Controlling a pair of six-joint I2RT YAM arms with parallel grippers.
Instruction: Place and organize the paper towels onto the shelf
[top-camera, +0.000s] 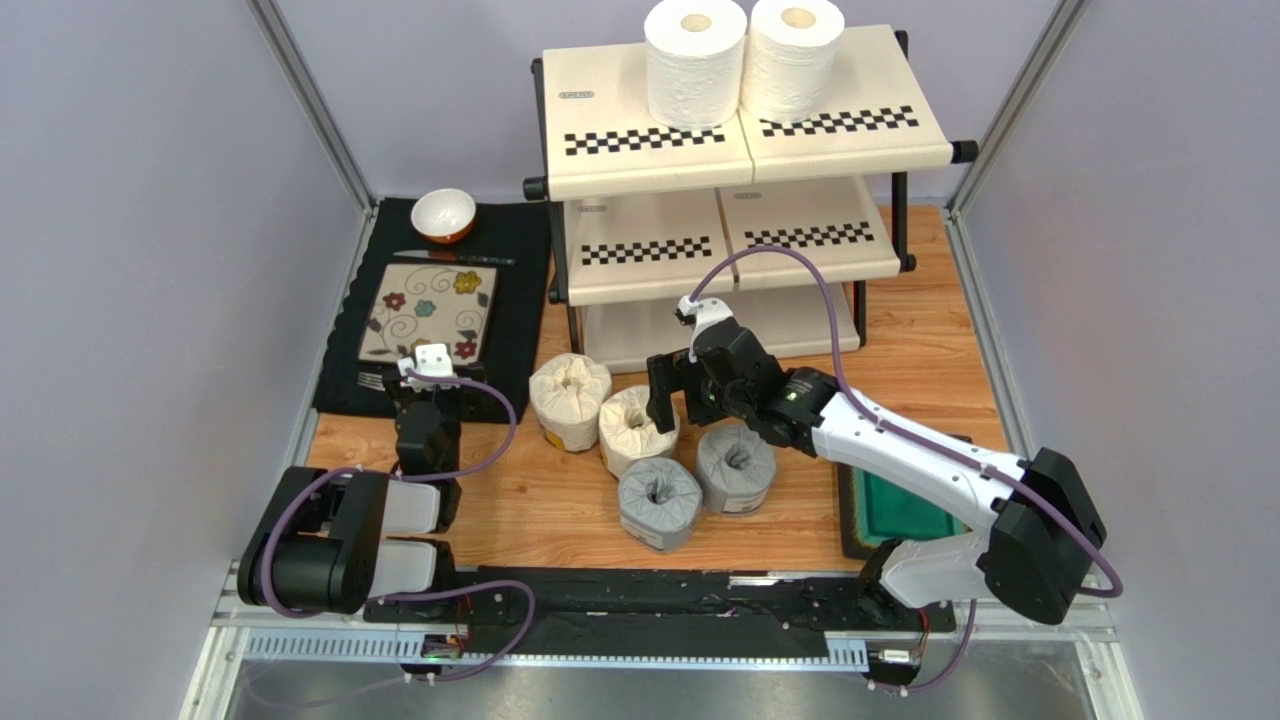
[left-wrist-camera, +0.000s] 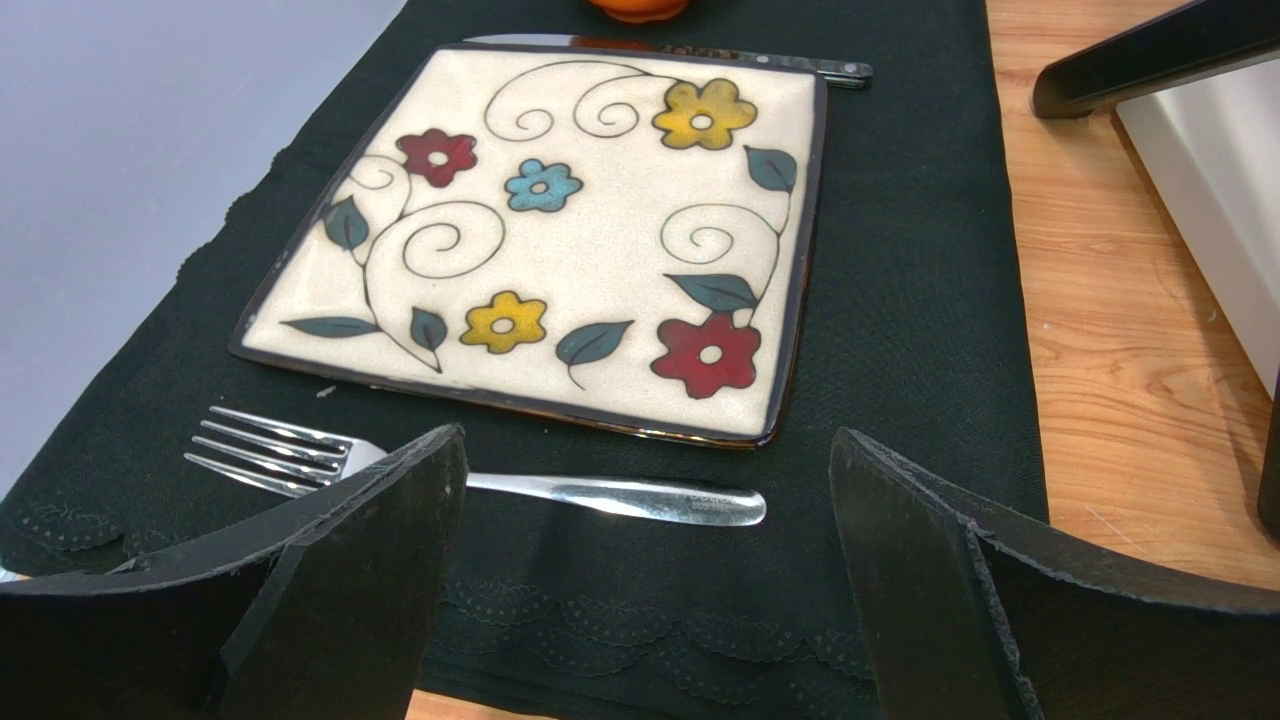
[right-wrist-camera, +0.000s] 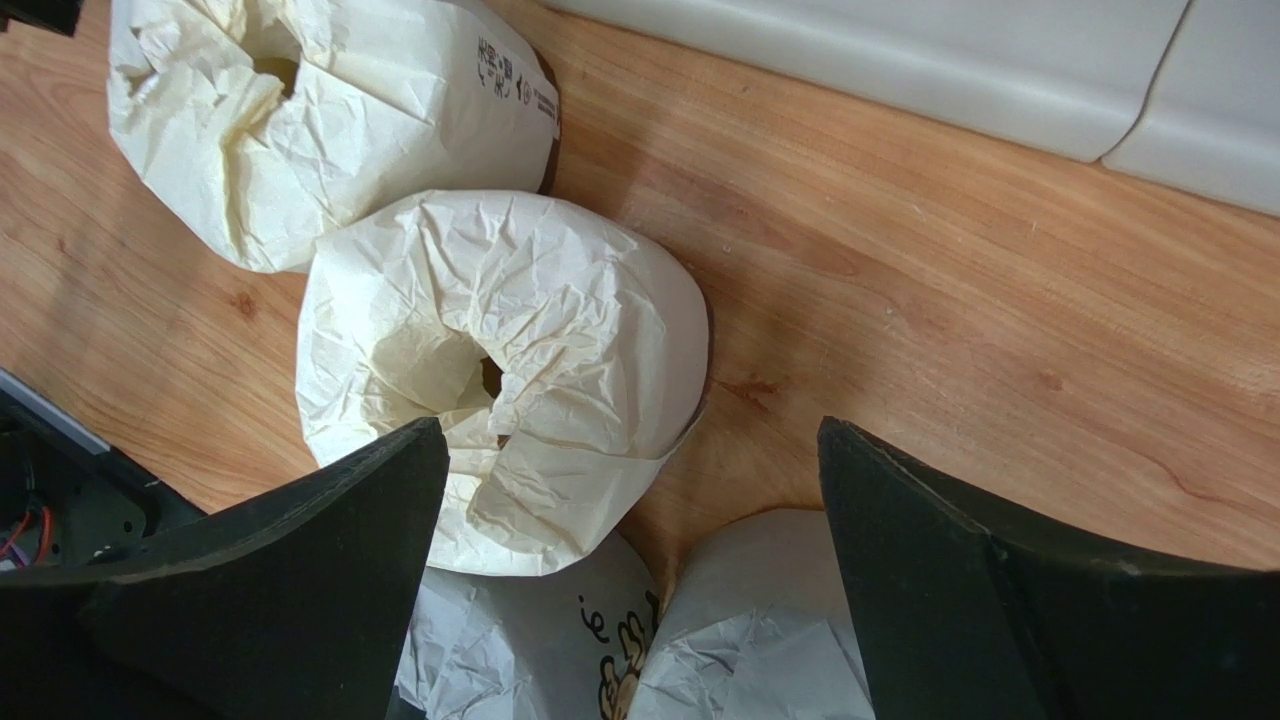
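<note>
Hovering spread wide and empty above a cream-wrapped roll (right-wrist-camera: 511, 375) on the table (top-camera: 932, 345), your right gripper (right-wrist-camera: 631, 435) grips nothing, your left gripper (left-wrist-camera: 646, 443) gapes over the fork (left-wrist-camera: 601, 495), and two white rolls (top-camera: 696, 60) stand on the shelf (top-camera: 601, 90) top tier.

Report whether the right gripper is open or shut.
Open. The right gripper shows its fingers wide apart in the wrist view, a cream-wrapped roll below the gap, unclamped.
</note>
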